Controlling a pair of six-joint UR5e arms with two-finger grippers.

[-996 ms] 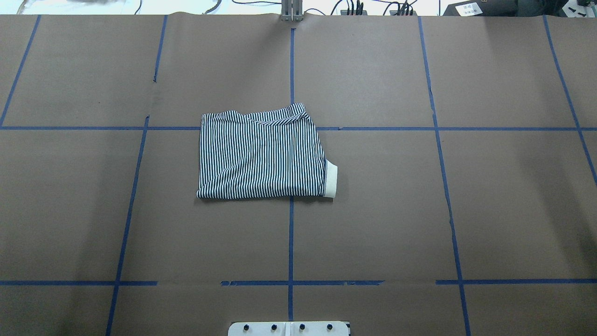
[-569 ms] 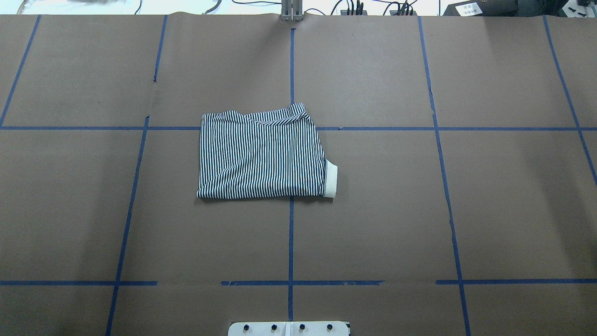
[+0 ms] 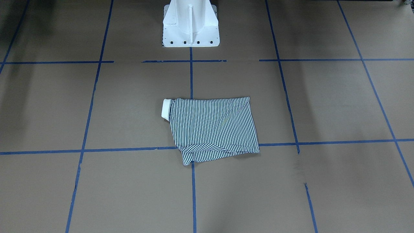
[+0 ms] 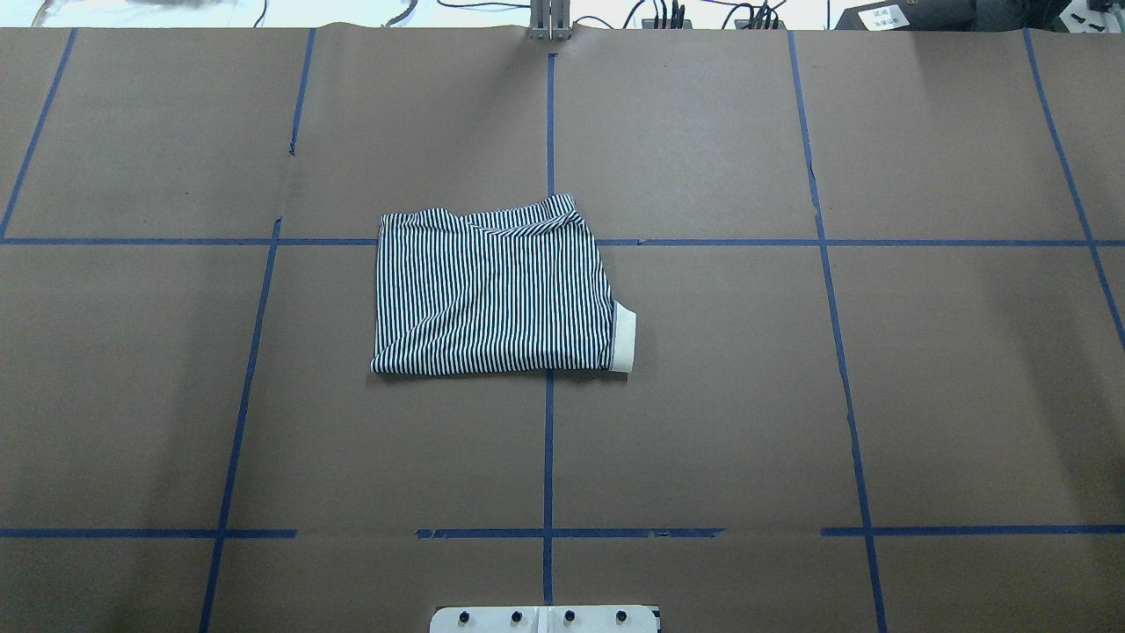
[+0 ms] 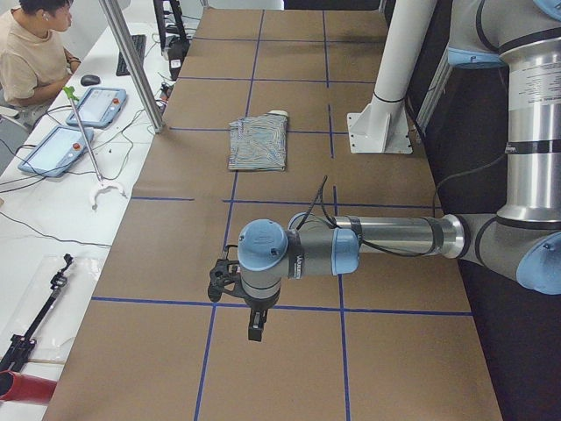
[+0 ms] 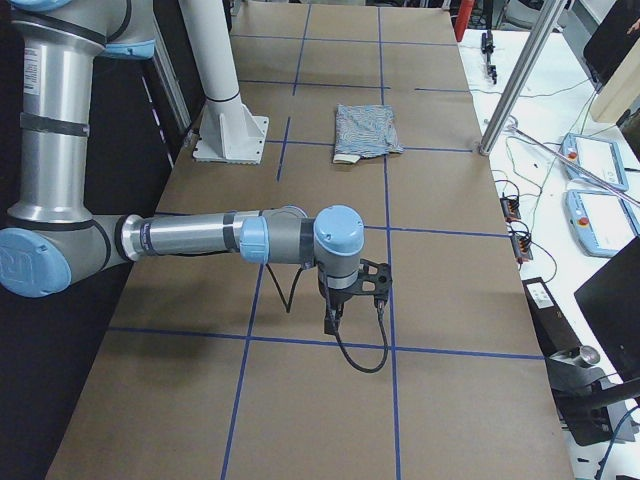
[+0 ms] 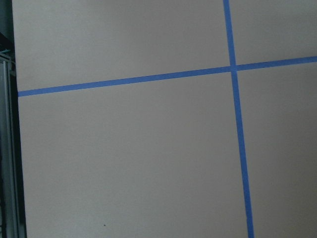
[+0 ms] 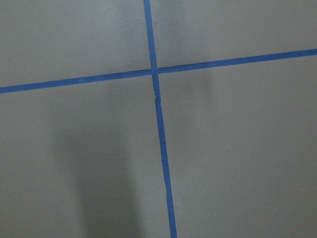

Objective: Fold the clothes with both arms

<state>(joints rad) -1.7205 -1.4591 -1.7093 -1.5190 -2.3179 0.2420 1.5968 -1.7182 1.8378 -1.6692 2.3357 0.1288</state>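
The striped polo shirt lies folded into a compact rectangle near the middle of the brown table, with its white collar poking out at one corner. It also shows in the front view as the shirt and small in both side views, shirt and shirt. My left gripper hangs over bare table far from the shirt, and so does my right gripper. Each shows only in a side view, so I cannot tell whether either is open or shut. Both wrist views show only table and blue tape.
Blue tape lines grid the brown table cover. The white pedestal base stands at the robot's edge. A metal post rises at the far edge, beyond it a person at a desk with tablets and cables.
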